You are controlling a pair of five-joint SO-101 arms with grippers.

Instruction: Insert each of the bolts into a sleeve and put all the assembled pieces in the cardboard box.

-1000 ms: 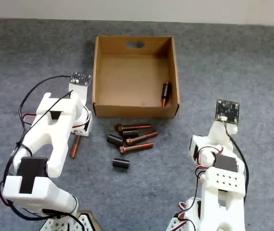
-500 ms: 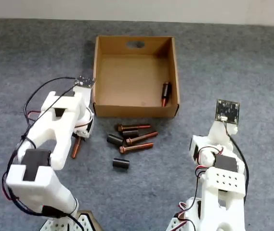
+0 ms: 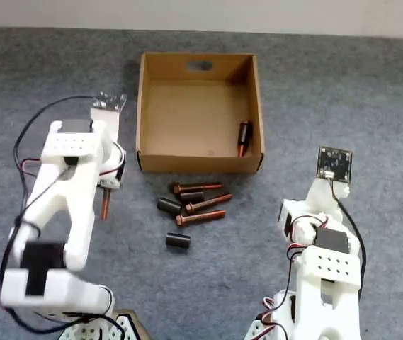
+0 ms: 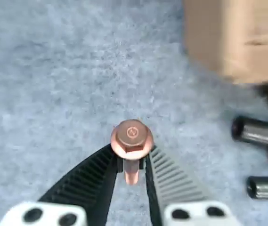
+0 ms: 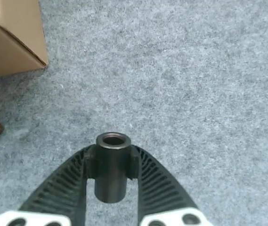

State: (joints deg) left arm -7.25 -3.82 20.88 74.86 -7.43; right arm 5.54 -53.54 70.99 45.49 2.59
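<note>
Grey carpet [image 3: 343,85] all round. Heaped just before the cardboard box [image 3: 197,161]: loose bolts [image 3: 201,203] and sleeves [image 3: 178,240]. Inside, against one side wall, one assembled piece [image 3: 243,138]. Clamped in left gripper [image 4: 133,150]: copper bolt [image 4: 131,135], hex-headed, near the box's front corner. Pinched in right gripper [image 5: 111,153]: black sleeve [image 5: 111,174], bore open.

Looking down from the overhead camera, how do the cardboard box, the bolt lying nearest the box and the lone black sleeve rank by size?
1. cardboard box: by far the largest.
2. bolt nearest the box: long and thin.
3. lone black sleeve: clearly shorter than that bolt, though thicker.
</note>
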